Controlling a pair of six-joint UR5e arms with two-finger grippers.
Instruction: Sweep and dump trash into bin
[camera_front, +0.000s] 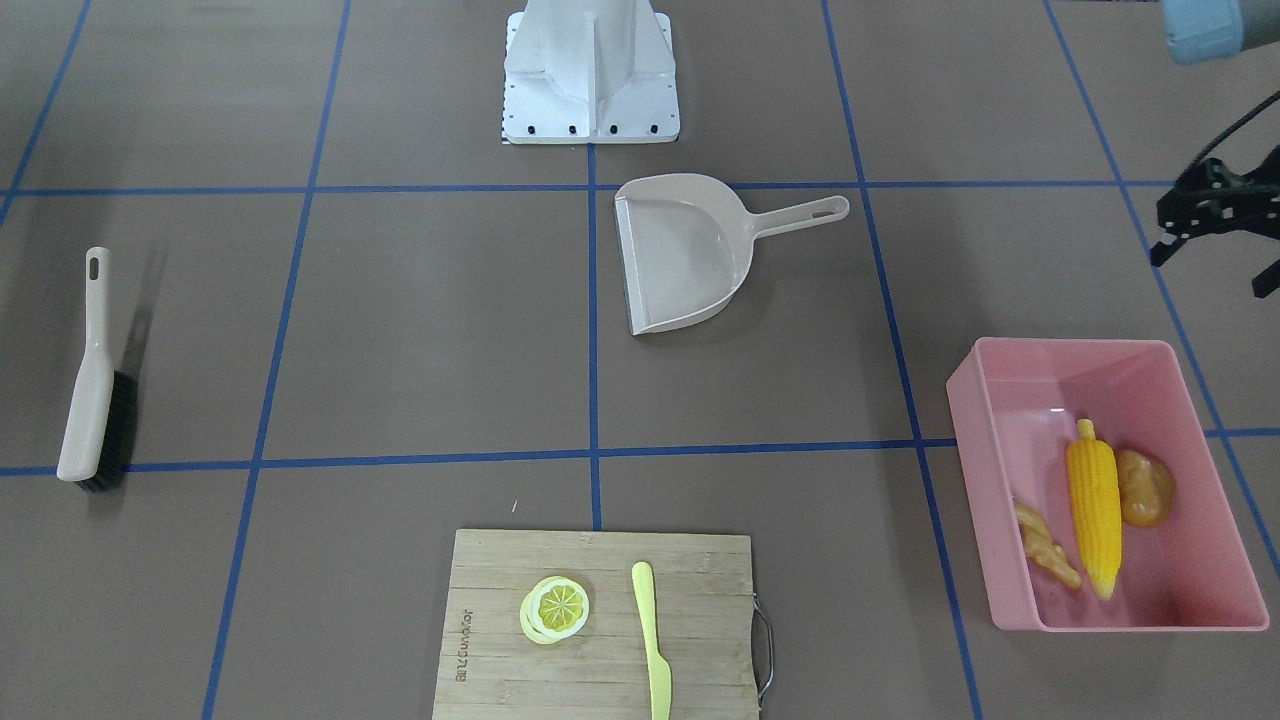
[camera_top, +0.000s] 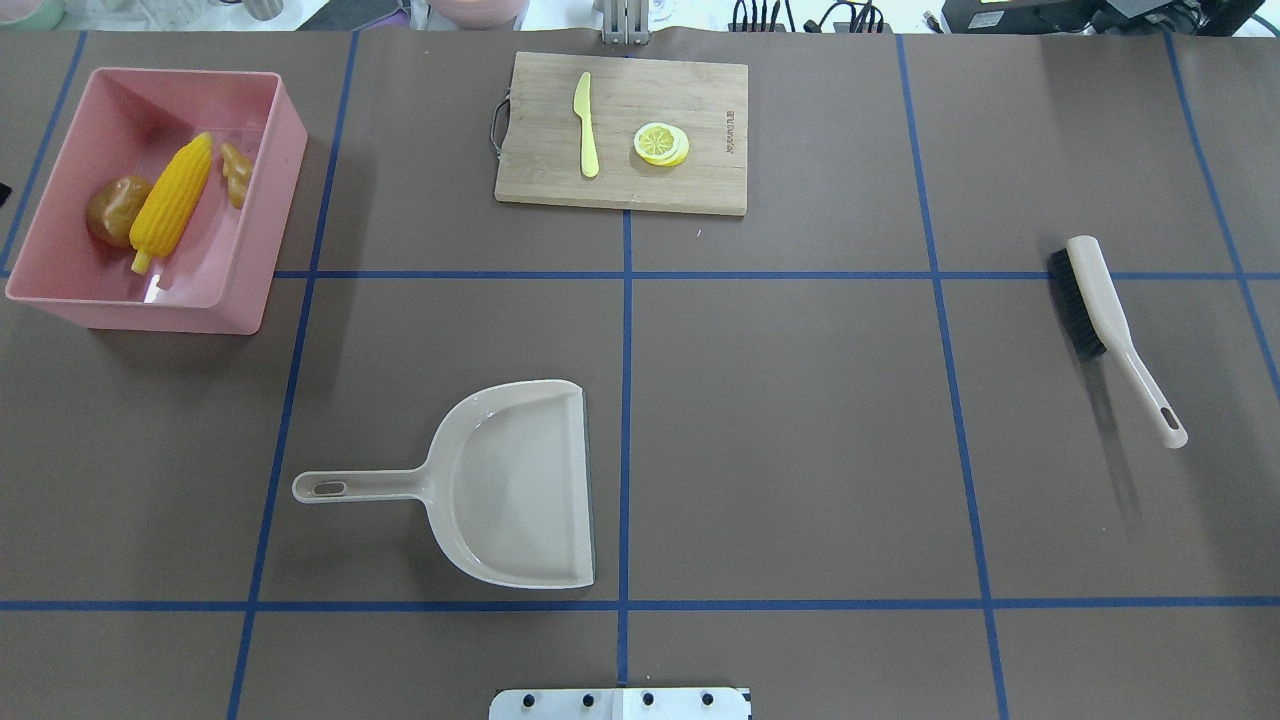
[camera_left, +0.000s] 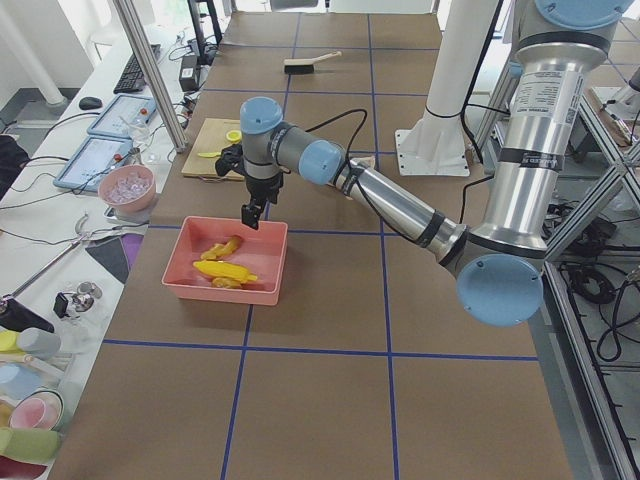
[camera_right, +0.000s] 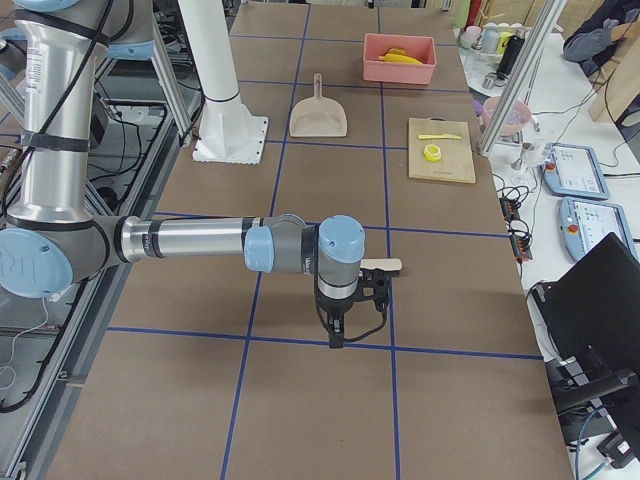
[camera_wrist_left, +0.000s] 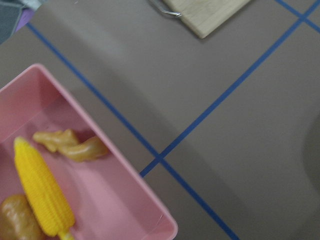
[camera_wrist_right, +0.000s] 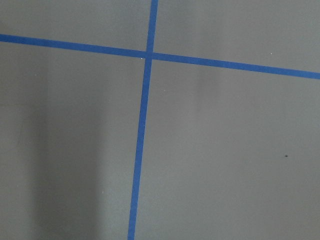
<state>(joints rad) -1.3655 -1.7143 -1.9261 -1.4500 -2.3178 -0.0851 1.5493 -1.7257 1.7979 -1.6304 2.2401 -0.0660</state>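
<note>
Left hand (camera_front: 1210, 268): spread, hovering just beside bin (camera_front: 1070, 345). Right hand (camera_right: 335, 335): grip cannot be told, over tabletop (camera_front: 420, 330) near brush (camera_right: 385, 265). Bin contents: corn (camera_front: 1093, 505), potato (camera_front: 1145, 487), ginger (camera_front: 1045, 545). Dustpan (camera_front: 685, 250): mid-tabletop.

The table (camera_top: 800, 400) is viewed steeply from opposite sides by overhead and front-facing cameras; the bin (camera_top: 150, 312) is shared.

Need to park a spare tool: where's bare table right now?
Biggest free patch: the centre, between dustpan and brush, on the robot's side of the cutting board. Also bare: between bin and board. Crowded: inside the bin, holding corn, potato and ginger.
</note>
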